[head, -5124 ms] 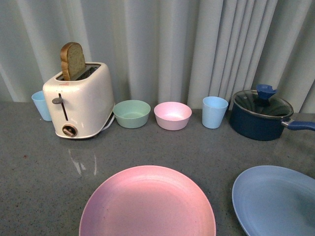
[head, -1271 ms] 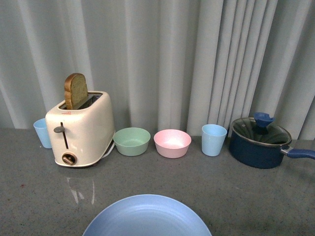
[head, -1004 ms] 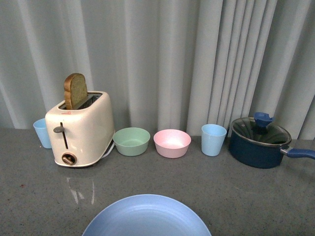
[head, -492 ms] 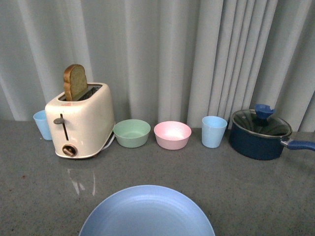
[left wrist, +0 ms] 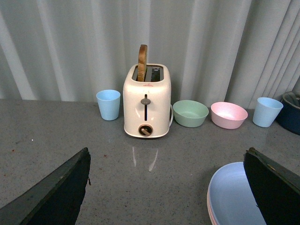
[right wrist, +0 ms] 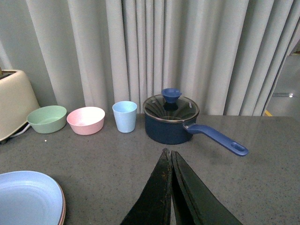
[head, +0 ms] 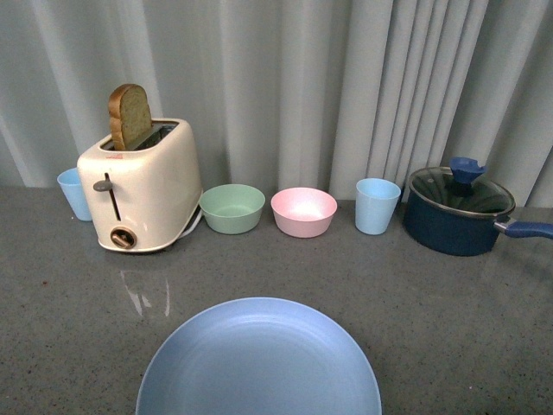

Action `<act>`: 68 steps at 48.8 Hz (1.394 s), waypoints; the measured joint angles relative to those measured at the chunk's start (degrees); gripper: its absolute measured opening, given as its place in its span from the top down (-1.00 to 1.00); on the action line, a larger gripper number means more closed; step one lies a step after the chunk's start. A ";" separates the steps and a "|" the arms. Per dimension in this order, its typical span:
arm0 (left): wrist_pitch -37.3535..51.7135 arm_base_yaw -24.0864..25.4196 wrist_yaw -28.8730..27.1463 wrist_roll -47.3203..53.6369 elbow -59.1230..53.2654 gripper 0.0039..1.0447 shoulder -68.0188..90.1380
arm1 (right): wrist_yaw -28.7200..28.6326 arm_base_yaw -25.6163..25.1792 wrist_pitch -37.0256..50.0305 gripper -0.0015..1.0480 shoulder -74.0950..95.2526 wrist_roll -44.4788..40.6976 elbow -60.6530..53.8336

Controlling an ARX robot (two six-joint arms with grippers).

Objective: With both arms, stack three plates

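Landmark: white toaster (head: 143,192), on grey counter (head: 69,294), by the pale curtain (head: 285,86).

1. Light blue plate (head: 258,359): on the counter, in front of the toaster and toward the saucepan side, nearest the camera in the front view. It is the top of a stack; pink plate edge (left wrist: 209,212) shows directly beneath it in the left wrist view, and a thin pink-and-tan rim shows under it in the right wrist view. How many plates lie below cannot be told.
2. Bread slice (head: 130,115): upright in a toaster slot.
3. Light blue cup (head: 74,194): just beside the toaster, on the side away from the bowls.
4. Green bowl (head: 232,208): just beside the toaster on its other side, a white cord between them.
5. Pink bowl (head: 303,212): next past the green bowl, near but apart.
6. Second light blue cup (head: 378,206): next past the pink bowl.
7. Dark blue saucepan (head: 458,216): farthest from the toaster, glass lid on, handle pointing away from the row.
8. Left gripper (left wrist: 168,187): fingers (left wrist: 56,187) wide apart, holding nothing, one beside the stack's rim.
9. Right gripper (right wrist: 171,197): fingers (right wrist: 157,194) pressed together, holding nothing, above bare counter beside the stack.
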 joint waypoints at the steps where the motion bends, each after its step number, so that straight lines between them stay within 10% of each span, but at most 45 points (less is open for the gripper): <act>1: 0.00 0.00 0.00 0.02 0.00 -0.87 0.00 | 0.00 0.00 -0.39 0.94 -0.39 0.00 0.00; 37: 0.00 0.00 0.00 0.02 0.00 -0.87 -0.02 | -0.13 0.00 -16.74 0.94 -16.37 -0.04 0.02; 61: 0.00 0.00 0.02 0.02 0.00 -0.87 -0.07 | -0.13 0.00 -16.74 -0.85 -16.37 -0.04 0.02; 68: 0.00 0.00 0.00 0.02 0.00 -0.87 -0.07 | -0.13 0.00 -16.74 -0.85 -16.37 -0.02 0.02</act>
